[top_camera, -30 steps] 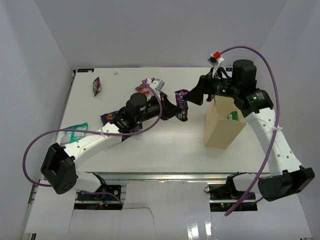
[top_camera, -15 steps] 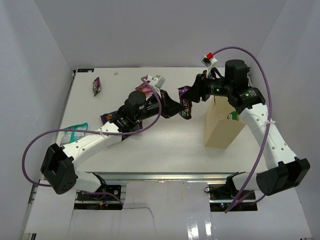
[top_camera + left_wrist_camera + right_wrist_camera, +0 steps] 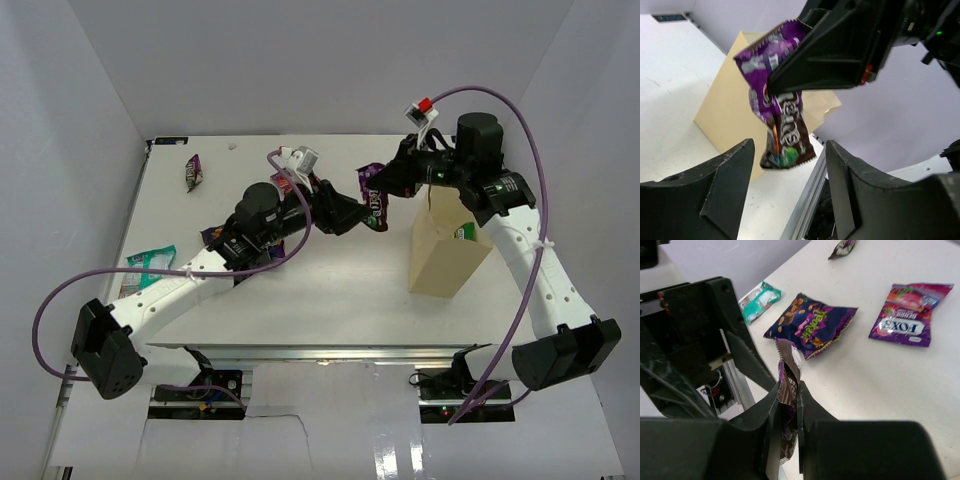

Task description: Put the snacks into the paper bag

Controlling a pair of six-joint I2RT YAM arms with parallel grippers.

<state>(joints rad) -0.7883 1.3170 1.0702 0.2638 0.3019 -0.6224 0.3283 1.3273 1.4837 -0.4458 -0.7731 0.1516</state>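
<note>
One upright paper bag (image 3: 440, 252), standing near the right end effector (image 3: 788, 401), holds a green-white packet (image 3: 467, 232). That end effector pinches a dark purple packet (image 3: 786, 127) by its top, long axis hanging vertical. The left end effector (image 3: 788, 150) gapes beside it.

I see M&M's packet (image 3: 784, 131) purple and brown, white letters, coloured dots; paper bag (image 3: 440, 252) plain tan; Fox's bag (image 3: 911, 314) pink-purple; small packet (image 3: 759, 300) teal and white.
</note>
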